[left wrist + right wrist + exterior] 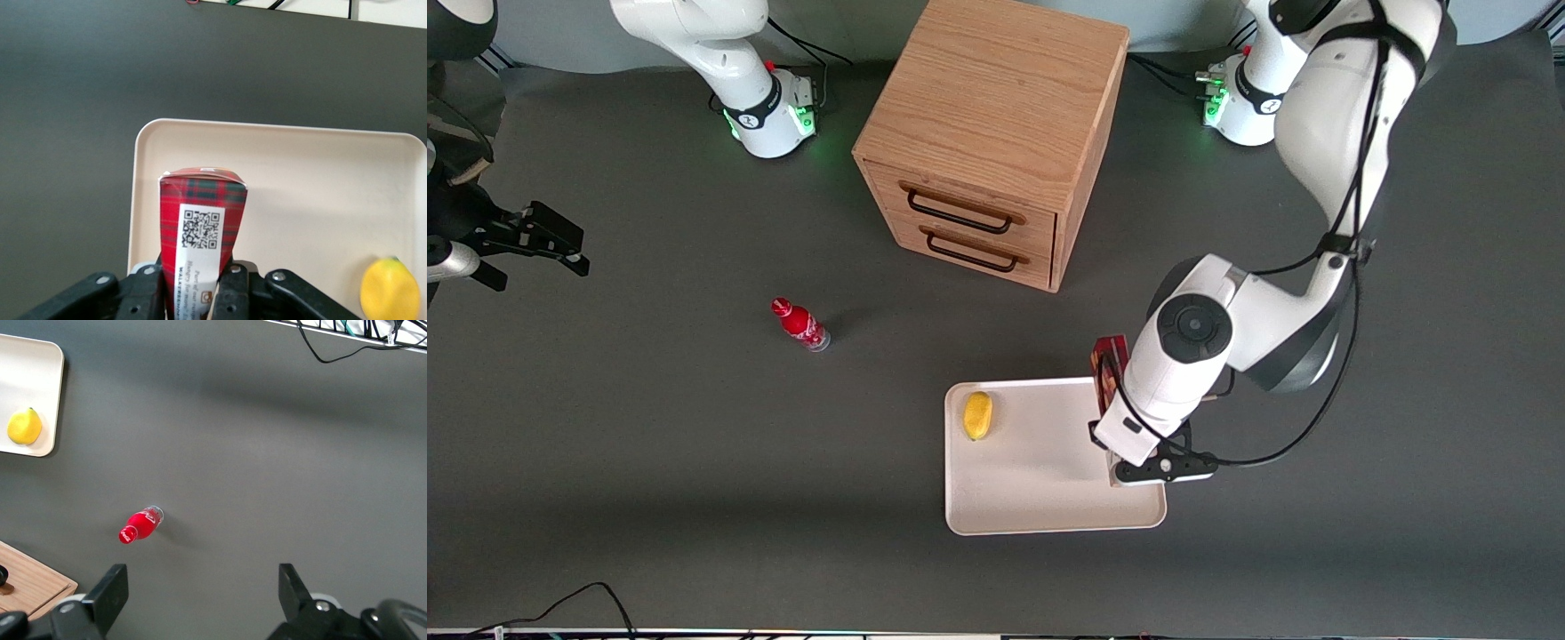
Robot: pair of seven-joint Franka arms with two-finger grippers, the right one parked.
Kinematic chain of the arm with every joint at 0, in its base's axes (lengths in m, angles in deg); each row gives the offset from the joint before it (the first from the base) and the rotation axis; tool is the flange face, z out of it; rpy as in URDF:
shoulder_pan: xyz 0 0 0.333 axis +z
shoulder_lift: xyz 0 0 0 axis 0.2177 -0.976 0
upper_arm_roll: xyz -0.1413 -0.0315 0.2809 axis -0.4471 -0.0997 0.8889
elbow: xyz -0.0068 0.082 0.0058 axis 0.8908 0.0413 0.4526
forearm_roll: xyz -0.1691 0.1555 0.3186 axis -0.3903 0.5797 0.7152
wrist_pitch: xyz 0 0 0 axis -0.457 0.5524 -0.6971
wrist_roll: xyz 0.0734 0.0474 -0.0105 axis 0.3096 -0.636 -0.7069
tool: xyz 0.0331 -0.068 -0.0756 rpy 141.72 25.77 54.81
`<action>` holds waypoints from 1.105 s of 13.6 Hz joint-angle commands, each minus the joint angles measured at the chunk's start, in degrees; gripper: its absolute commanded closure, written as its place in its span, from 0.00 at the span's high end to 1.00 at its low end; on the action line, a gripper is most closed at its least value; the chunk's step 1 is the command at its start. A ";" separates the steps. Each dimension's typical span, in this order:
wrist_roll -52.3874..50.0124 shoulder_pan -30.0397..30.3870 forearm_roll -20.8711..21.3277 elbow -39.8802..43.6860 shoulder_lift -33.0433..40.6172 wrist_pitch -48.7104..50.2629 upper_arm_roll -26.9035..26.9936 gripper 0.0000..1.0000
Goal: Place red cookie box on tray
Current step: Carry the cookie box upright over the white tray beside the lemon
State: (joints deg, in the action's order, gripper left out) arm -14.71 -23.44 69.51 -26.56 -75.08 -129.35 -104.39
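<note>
The red cookie box (201,230), dark-red tartan with a white QR label, is clamped between the black fingers of my left gripper (198,293). In the front view the box (1110,366) shows partly under the wrist, held over the tray's edge toward the working arm's end. The cream-white tray (1040,498) lies on the dark table, nearer the front camera than the cabinet. My gripper (1129,458) hangs over that same side of the tray (320,167). Whether the box touches the tray floor I cannot tell.
A yellow lemon-like fruit (977,415) lies on the tray toward the parked arm's side. A small red bottle (800,324) lies on the table toward the parked arm's end. The wooden drawer cabinet (991,133) stands farther from the front camera.
</note>
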 commanded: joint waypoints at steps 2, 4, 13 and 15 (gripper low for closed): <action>-0.79 -2.23 4.10 3.16 -5.43 -4.80 2.49 0.00; -0.70 -2.32 5.43 3.33 -7.02 -5.07 3.27 0.00; -0.61 -3.29 7.45 3.86 -8.69 -5.16 4.42 1.00; -0.61 -2.85 7.63 3.42 -7.82 -5.07 4.42 1.00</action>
State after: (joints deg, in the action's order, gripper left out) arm -14.70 -25.68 76.07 -24.30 -83.19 -134.78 -100.83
